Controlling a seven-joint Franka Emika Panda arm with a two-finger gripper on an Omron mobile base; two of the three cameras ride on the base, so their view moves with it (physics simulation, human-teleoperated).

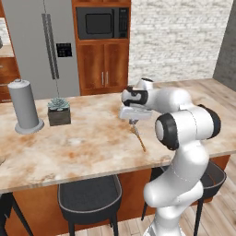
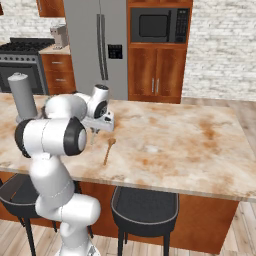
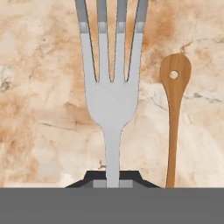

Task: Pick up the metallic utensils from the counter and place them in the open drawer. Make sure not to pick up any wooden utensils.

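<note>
Fork (image 3: 112,100) is clamped by its handle between my fingers (image 3: 112,178), tines pointing away from the hand camera, and it looks held up off the counter (image 3: 39,113). I can see the wooden spoon (image 3: 173,113) lying flat on the marbled counter just beside it, on the right in the hand view. From the base cameras the hand hangs over the counter's near half, with a paper towel roll (image 1: 25,107) and a small potted plant (image 1: 59,110) well off to its left.
</note>
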